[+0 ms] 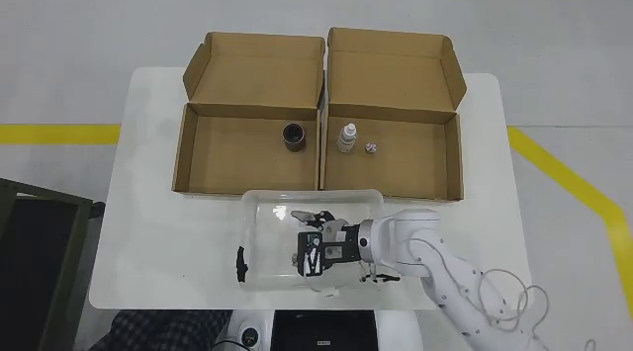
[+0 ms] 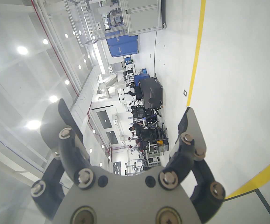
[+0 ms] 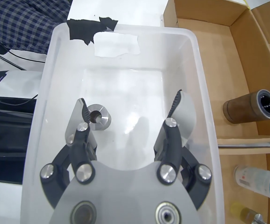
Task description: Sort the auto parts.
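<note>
Bright overhead light (glare in bin (image 3: pixel 135 87))

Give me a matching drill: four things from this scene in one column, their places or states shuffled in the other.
1 silver ring
2 brown cylinder
3 white bottle
4 right gripper

A alone in its cardboard box
B open, over the clear bin
C lying on the bin's floor
D sharing the other box with a small metal part

Pairs: 1-C, 2-A, 3-D, 4-B

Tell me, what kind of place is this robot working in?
Probably a factory hall or robotics workshop: a yellow floor line, a grey aluminium-framed machine enclosure, and a white table holding two open brown cardboard boxes.
</note>
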Tool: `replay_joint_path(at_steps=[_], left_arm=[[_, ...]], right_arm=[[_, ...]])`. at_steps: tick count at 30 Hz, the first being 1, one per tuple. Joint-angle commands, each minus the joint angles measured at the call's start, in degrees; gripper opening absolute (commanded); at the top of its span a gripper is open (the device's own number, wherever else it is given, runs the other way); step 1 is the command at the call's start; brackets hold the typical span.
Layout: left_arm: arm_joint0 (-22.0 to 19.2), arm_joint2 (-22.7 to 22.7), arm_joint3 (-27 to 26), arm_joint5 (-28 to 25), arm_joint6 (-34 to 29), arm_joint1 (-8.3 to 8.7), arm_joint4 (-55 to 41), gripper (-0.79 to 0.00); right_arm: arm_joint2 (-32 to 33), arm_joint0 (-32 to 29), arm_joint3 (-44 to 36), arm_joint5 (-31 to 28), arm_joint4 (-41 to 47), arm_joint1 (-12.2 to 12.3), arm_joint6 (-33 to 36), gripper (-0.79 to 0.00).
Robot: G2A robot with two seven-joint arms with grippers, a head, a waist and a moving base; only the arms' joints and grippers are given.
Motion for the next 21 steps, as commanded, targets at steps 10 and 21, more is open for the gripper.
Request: replay_joint_path(at_steps=[10,21], left_arm=[[0.0,0.0,0.0,0.0,0.0,0.00,0.0,0.000],[0.0,0.0,0.0,0.0,0.0,0.00,0.0,0.000]], right_arm=[[-3.4,2.3,3.7,-1.2,0.3,-0.1,2.2,-0.129],[-5.7,3.9,7.6,-0.4,1.2,-0.3,4.3,-0.182]])
